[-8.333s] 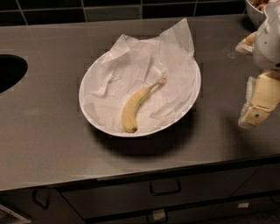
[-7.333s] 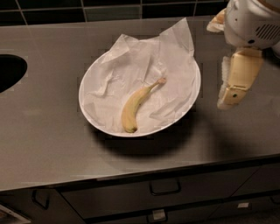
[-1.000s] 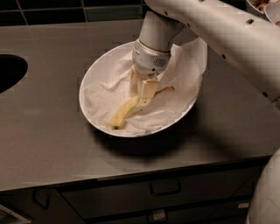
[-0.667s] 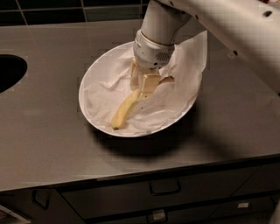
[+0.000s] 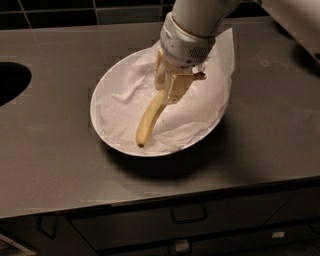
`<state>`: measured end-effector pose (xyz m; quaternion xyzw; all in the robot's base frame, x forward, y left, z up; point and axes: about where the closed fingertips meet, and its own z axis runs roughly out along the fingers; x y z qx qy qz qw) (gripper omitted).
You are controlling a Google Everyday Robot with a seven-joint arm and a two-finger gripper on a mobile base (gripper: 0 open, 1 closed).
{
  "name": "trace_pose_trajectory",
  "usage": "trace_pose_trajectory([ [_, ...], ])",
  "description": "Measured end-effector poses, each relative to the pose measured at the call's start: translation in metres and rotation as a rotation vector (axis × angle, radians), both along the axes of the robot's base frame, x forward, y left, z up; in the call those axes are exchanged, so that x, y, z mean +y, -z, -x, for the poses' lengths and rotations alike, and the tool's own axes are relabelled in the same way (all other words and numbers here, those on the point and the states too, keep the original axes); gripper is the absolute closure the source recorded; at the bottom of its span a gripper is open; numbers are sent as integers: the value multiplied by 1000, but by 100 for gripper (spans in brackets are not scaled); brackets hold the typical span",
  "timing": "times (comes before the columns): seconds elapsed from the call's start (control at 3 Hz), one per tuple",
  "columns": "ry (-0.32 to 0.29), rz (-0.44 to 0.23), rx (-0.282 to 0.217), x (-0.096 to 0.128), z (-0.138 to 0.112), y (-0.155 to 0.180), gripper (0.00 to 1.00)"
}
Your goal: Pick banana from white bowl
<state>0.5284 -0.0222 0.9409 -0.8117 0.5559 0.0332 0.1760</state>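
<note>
Dark grey counter fills the view, with dark tiles behind the gripper, drawers under the near edge, and a round sink cutout well off to one side of it. Directly beneath the gripper sits the white bowl, lined with crumpled paper that sticks up past the rim on the far side. The gripper hangs low inside the bowl, over its far half, pointing down at a slant. The banana runs from between its fingers down and toward the near rim, with the lower tip resting on the paper and the stem end sticking out past the fingers. The fingers look clenched on that upper end, though the wrist blocks the exact contact, so the hold may be shallow. By my reading the grasp is made and the lift is just beginning: one end is up, the other touches the liner. The next move calls for a straight, steady rise until the low tip clears the paper and the rim. A grip this near the end could let the fruit swing or slip, and the loose paper could drag along with it.
</note>
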Motion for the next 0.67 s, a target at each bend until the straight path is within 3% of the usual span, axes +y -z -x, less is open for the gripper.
trace_pose_trajectory([
  [0.33,36,-6,-77,-8,8,-25,100],
  [0.67,36,-6,-81,-8,9,-27,100],
])
